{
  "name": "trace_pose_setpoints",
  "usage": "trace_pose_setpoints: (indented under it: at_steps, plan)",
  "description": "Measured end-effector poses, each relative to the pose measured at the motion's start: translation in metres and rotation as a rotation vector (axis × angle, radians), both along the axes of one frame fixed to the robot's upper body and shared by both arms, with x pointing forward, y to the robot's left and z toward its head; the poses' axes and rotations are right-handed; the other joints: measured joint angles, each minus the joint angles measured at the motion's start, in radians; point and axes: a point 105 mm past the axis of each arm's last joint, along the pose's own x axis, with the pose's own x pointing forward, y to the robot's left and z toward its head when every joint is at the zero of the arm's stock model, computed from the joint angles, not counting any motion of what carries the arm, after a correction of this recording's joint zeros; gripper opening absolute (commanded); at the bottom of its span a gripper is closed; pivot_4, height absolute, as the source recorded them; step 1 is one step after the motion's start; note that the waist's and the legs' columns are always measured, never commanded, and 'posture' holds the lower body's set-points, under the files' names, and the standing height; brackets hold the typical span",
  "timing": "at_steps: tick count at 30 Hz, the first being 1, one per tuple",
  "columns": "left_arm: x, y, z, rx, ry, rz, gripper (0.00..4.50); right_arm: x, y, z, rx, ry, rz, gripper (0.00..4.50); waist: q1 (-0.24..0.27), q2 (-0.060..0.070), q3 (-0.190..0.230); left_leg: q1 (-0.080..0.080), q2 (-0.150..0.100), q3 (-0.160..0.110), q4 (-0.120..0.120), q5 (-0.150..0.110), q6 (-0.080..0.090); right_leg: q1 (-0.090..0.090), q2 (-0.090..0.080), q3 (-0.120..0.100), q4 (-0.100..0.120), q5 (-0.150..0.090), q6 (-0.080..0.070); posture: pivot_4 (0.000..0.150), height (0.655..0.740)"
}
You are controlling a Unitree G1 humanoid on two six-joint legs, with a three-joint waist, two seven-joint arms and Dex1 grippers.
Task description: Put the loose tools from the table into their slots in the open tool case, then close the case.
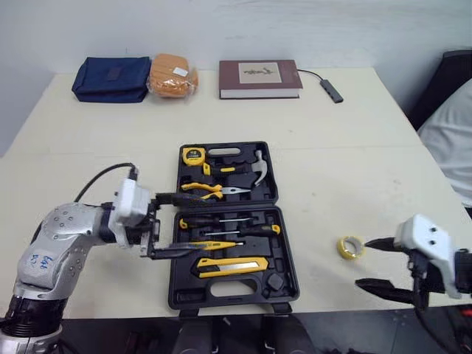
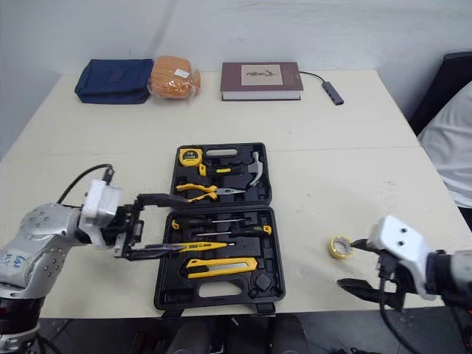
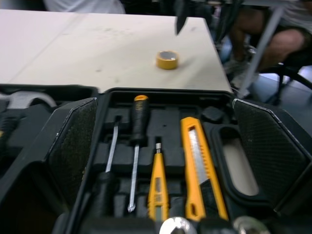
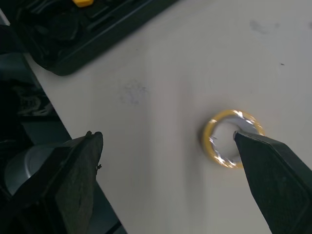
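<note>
Pale, smooth rectangular table [image 1: 332, 162]; near its front edge lies the tool case [image 1: 225, 221], black moulded plastic with rounded corners, opened flat, hinge running across the middle. At the far edge, well apart from the case, sit a soft navy fabric pouch [image 1: 110, 78], a maroon hardback book [image 1: 259, 78] and, between them, a rounded orange packet [image 1: 172, 75]. Left gripper [image 1: 173, 225], its textured black fingers spread wide with nothing pinched, reaches over the case's left rim across the near half. Right gripper [image 1: 377, 265], likewise spread and empty, is near the table's front right corner. Far half of the case: steel-headed claw hammer [image 1: 254, 166], yellow-handled pliers [image 1: 210, 190], squarish yellow tape measure [image 1: 193, 155]. Near half: long yellow utility knife [image 1: 230, 265], two slim black-handled screwdrivers [image 1: 228, 226], yellow pen-shaped tester [image 1: 214, 245], each seated in a shaped recess. Loose on the bare table, right of the case, lies a small yellow ring-shaped tape roll [image 1: 350, 247], just beside one right fingertip; contact cannot be told.
</note>
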Motion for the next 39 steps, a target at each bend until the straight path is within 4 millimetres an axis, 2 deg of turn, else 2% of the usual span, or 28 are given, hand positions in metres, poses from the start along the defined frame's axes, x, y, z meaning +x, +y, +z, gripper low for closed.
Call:
trace_pose_setpoints:
  at_steps: [2,8,22,33,36,39]
  plan:
    - [-0.003,-0.009,0.001,0.003,0.004,-0.048,4.48,0.005,0.003,-0.005,-0.027,-0.001,0.009,4.5,0.002,0.0,0.0,-0.001,0.0,0.0,0.0,0.0,0.0,0.0,0.0,0.0,0.0,0.0,0.0,0.15,0.74]
    - [-0.013,-0.017,-0.004,0.018,0.033,-0.117,4.48,0.011,0.001,-0.016,-0.1,0.028,0.007,4.5,0.004,0.0,0.0,-0.002,0.0,0.0,0.0,0.0,0.0,-0.001,0.0,-0.001,-0.002,0.0,0.001,0.15,0.74]
    - [-0.018,-0.018,-0.012,0.026,0.057,-0.133,4.48,0.021,-0.007,-0.023,-0.19,0.082,-0.024,4.5,0.003,0.0,0.0,-0.002,0.0,-0.001,0.001,0.0,0.0,0.0,0.0,-0.001,-0.002,0.0,0.001,0.15,0.74]
    - [-0.021,-0.023,-0.012,0.026,0.051,-0.148,4.48,0.027,-0.002,-0.03,-0.22,0.103,0.002,4.5,0.002,0.0,0.0,-0.002,0.0,-0.001,0.001,0.0,0.0,0.0,0.0,-0.002,-0.001,0.0,0.001,0.15,0.74]
    - [-0.021,-0.024,-0.012,0.024,0.05,-0.145,4.5,0.03,-0.003,-0.032,-0.232,0.105,0.0,3.63,0.002,0.0,0.0,-0.002,0.0,-0.001,0.001,0.0,0.0,0.0,0.0,-0.002,-0.001,0.0,0.001,0.15,0.74]
    - [-0.021,-0.025,-0.012,0.016,0.049,-0.139,4.5,0.035,-0.002,-0.033,-0.255,0.1,0.001,2.17,0.002,0.0,0.0,-0.002,0.0,-0.001,0.002,0.001,0.0,0.0,0.0,-0.002,0.0,0.0,0.001,0.15,0.74]
